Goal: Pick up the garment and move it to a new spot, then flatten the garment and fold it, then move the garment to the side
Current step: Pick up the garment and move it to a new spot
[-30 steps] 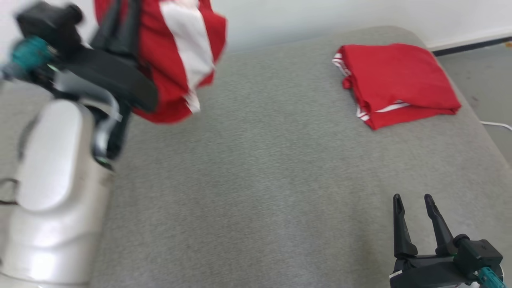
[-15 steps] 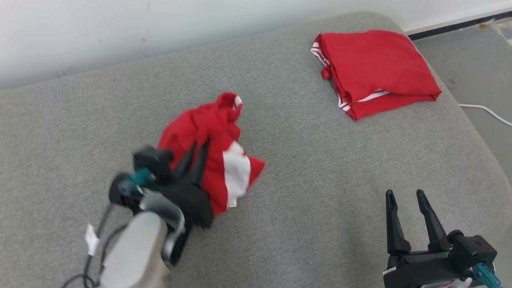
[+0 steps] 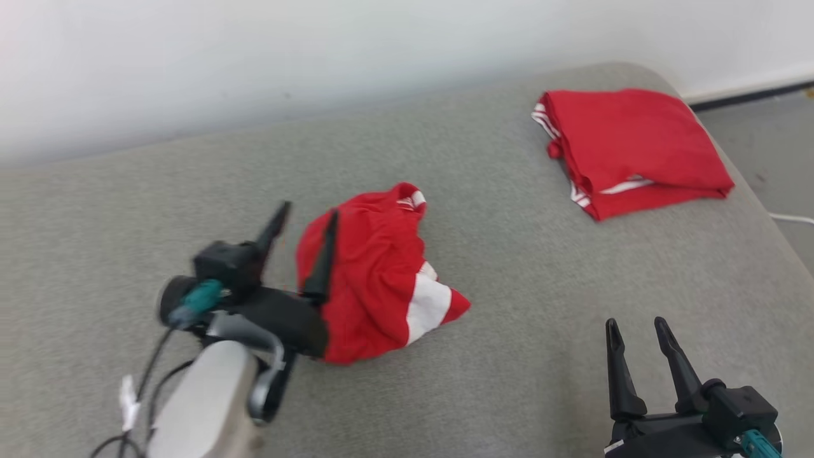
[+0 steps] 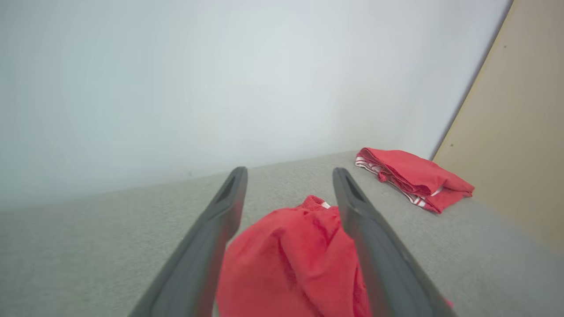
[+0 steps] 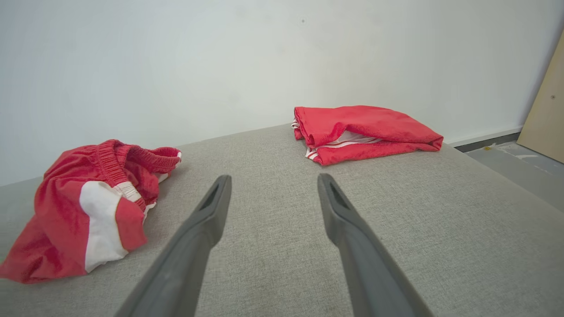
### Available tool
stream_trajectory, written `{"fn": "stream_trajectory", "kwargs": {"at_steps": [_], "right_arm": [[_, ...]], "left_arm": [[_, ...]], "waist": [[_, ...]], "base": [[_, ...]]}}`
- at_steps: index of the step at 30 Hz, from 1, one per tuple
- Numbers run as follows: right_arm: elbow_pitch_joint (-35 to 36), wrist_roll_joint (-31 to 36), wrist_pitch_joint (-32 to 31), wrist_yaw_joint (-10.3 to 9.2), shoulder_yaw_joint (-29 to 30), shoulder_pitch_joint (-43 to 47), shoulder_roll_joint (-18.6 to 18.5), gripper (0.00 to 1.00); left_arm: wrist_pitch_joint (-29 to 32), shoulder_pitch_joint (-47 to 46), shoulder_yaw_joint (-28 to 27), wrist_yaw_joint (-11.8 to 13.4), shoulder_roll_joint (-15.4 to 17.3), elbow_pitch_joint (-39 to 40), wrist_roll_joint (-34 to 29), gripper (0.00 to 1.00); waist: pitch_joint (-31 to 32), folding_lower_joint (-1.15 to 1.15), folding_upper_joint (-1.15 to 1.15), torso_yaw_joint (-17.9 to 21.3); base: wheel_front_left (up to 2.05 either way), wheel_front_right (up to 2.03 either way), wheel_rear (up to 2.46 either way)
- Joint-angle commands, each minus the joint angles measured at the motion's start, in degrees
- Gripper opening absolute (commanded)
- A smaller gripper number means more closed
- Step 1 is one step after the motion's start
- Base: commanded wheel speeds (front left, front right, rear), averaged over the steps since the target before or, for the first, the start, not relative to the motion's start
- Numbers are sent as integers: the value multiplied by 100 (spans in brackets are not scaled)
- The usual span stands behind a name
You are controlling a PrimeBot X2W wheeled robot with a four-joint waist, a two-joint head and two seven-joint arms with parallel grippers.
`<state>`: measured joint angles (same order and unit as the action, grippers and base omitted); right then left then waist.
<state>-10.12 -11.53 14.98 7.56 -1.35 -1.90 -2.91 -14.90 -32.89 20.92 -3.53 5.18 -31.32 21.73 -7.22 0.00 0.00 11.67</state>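
Now left gripper (image 3: 310, 210) gapes wide astride the crumpled garment (image 3: 375, 286), gripping nothing; its white tag (image 3: 416, 201) unreadable.

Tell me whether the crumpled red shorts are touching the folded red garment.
Apart. The head view shows bare grey cushion between the crumpled red shorts and the folded red garment; the right wrist view shows the same gap.

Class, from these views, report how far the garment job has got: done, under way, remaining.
Done: the crumpled garment lies on the grey cushion, so the move looks finished. In hand: the left gripper stands open, fingers either side of it; the right gripper hovers open, apart. Remaining: flattening, folding, setting aside.
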Motion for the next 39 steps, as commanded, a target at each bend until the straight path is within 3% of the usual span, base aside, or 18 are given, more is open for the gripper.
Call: {"fn": "stream_trajectory", "kwargs": {"at_steps": [1, 9, 17, 28, 39], "right_arm": [[8, 54, 27, -17, -18, 78, 2, 100], [45, 107, 27, -17, -23, 234, -8, 100], [70, 105, -4, -17, -24, 359, -12, 100], [169, 86, -125, -17, 21, 484, -16, 100], [134, 51, -163, -17, 26, 578, -13, 100]], "left_arm": [[-25, 211, -159, 80, 161, 220, -13, 100], [-21, 1304, -911, 407, 651, 1515, -186, 100], [-22, 2659, -1279, 489, 901, 2414, -183, 100], [-23, 3566, -1579, 509, 876, 2899, -47, 100], [-23, 3784, -1608, 519, 800, 2865, -180, 100]], "waist": [[328, 0, 0, -358], [632, 0, 0, -797], [806, 0, 0, -1042], [833, 0, 0, -1196], [832, 0, 0, -1214]], "base": [[0, 0, 0], [0, 0, 0], [0, 0, 0], [0, 0, 0], [0, 0, 0]]}}
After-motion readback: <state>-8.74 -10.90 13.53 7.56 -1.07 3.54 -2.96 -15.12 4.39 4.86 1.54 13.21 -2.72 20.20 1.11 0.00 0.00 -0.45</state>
